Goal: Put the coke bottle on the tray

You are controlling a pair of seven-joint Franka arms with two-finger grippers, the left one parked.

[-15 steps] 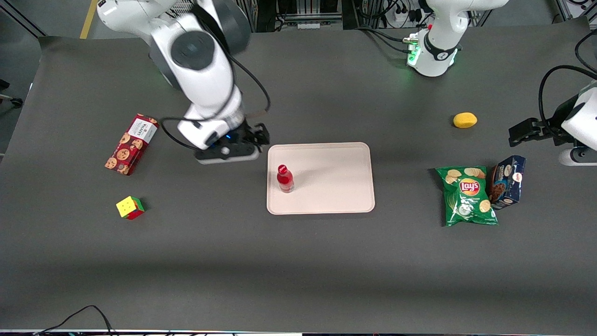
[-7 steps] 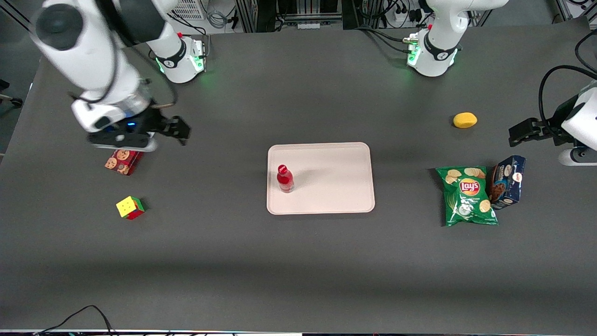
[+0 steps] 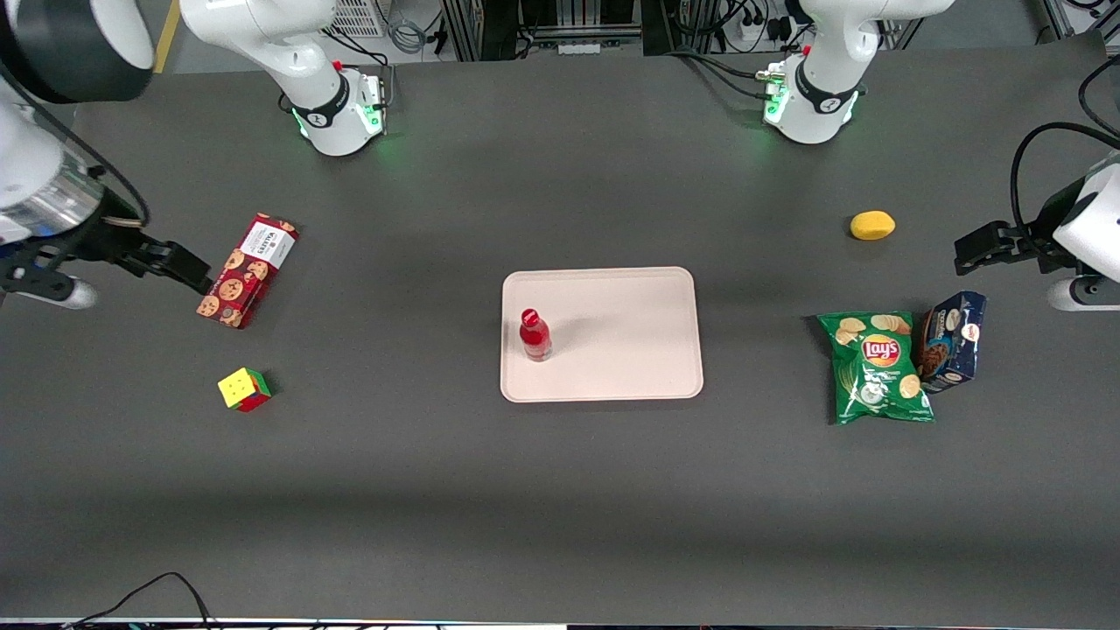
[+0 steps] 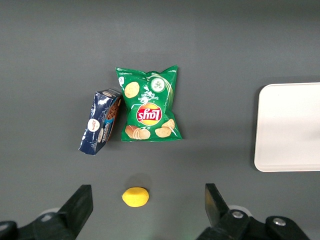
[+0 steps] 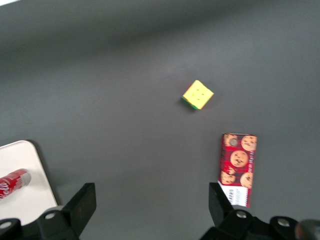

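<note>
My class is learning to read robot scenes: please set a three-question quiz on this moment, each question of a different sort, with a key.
1. True or false: the coke bottle stands upright on the tray.
2. The gripper is: A) closed on the bottle; B) open, empty, beside the red cookie box; C) over the chips bag.
3. Which is nearer the front camera, the puzzle cube or the lemon?

Key: 1 true. 2 B. 3 the puzzle cube.

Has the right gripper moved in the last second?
Yes. The gripper has pulled away from the tray toward the working arm's end of the table, now beside the red cookie box, fingers open.
</note>
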